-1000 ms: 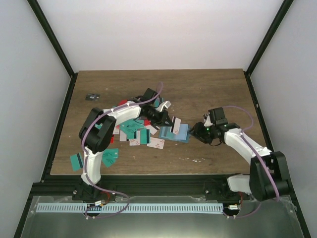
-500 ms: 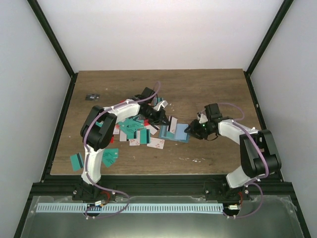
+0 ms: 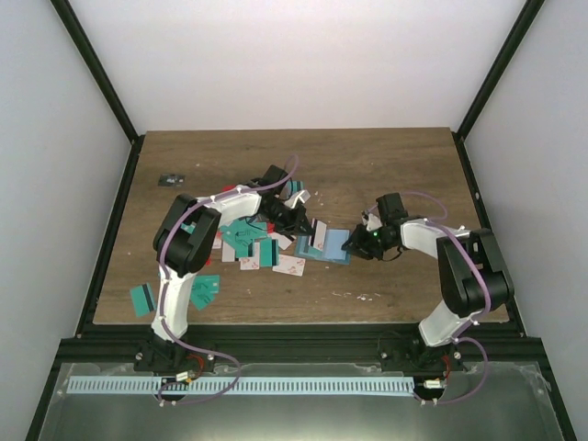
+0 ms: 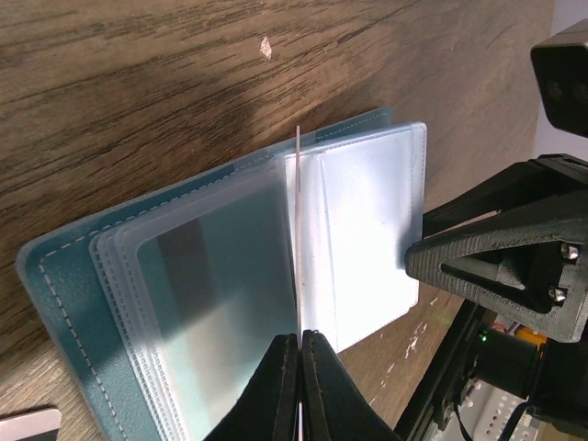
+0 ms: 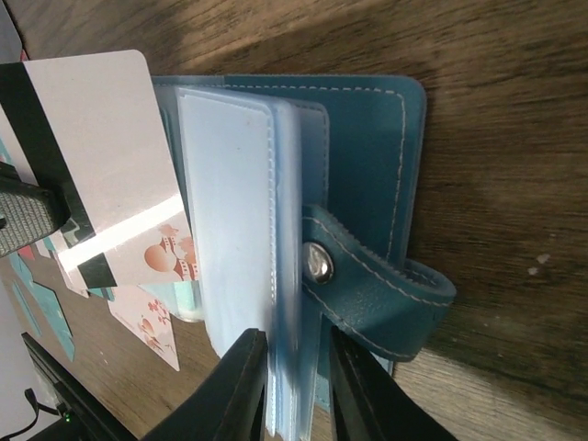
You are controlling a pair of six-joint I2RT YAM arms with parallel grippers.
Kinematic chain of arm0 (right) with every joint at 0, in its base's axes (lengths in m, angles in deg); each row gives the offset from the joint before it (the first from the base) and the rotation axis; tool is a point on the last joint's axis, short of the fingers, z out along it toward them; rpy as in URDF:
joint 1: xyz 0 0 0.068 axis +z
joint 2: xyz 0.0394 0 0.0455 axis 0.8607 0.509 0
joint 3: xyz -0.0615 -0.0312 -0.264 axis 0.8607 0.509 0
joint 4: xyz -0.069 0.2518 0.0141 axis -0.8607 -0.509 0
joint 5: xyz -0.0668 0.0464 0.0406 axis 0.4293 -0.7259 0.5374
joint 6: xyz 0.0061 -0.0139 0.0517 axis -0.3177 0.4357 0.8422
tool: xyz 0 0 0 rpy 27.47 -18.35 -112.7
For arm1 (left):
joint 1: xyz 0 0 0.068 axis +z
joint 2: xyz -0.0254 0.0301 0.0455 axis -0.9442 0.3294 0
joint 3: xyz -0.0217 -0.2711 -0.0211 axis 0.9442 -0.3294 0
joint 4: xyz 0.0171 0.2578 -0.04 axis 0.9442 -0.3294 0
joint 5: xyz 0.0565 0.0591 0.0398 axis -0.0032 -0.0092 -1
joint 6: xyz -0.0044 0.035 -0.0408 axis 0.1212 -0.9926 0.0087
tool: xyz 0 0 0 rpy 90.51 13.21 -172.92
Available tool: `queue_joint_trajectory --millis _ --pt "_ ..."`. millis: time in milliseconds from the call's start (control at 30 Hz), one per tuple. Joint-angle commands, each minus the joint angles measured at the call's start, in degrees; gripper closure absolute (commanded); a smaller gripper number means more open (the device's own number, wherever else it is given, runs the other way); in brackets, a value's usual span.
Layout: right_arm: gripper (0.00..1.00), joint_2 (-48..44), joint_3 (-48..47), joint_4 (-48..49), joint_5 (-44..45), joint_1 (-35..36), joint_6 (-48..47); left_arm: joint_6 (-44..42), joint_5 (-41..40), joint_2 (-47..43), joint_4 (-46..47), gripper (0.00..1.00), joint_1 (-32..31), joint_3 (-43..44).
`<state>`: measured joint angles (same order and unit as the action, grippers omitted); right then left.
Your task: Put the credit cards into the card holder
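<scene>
— Well, where has the card holder (image 3: 333, 248) got to?

— It's lying open on the bench (image 3: 395, 165) between the two arms, blue-teal cover down and clear pockets facing up.

— And the left claw (image 4: 299, 347)?

— Pressed together on one card (image 5: 101, 156), white-pink with red blots and a black stripe. It holds the card up on edge over the middle of the holder, the lower edge down among the clear pockets. Whether it sits inside a pocket, I can't tell.

— What about the right claw (image 5: 299, 395)?

— That one is at the holder's right side, a finger on either face of the clear pocket leaves, closing on them. It's just beside the snap strap (image 5: 372, 289), which folds over the cover there.

— Any more cards about?

— Yes, the loose cards (image 3: 246, 241) are heaped just left of the holder: teal, red and white-pink, overlapping. Two teal ones (image 3: 204, 288) lie apart, further left of the holder and nearer the arm bases.
</scene>
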<state>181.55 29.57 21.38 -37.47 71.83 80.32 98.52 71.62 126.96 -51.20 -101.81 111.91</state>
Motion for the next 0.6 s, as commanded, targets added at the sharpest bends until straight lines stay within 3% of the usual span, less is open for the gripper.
queue_joint_trajectory --millis 0,567 --pt "0.79 1.1 -0.6 0.1 0.5 -0.7 -1.5 -0.4 1.2 0.7 1.0 0.96 0.1 0.4" --pt "0.84 3.4 2.0 2.0 1.1 -0.7 -2.4 1.4 3.5 2.6 2.1 0.96 -0.2 0.4"
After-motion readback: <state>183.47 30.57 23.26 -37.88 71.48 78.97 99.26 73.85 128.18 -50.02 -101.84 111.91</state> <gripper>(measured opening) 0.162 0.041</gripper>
